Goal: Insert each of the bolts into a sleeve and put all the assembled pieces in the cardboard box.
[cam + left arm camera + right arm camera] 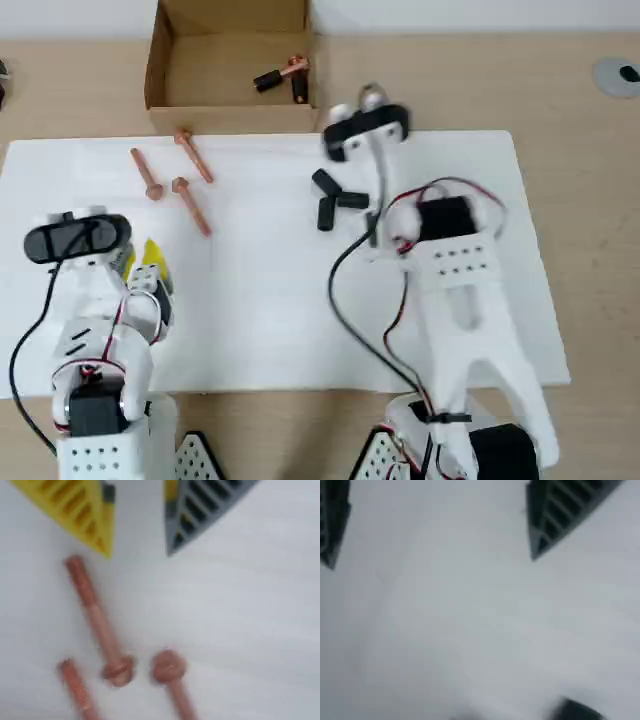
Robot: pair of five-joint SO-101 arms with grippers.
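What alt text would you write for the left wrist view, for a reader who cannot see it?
Three copper bolts lie loose on a white sheet. The left gripper hangs open near them, one finger yellow, one grey, holding nothing.

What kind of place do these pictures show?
Probably a robotics lab bench: two small robot arms at a wooden table, with loose copper bolts, black sleeves and a cardboard box.

Wooden table (590,200), white sheet (260,310) (bolts (192,205), sleeves (335,200) on it), cardboard box (230,120) behind
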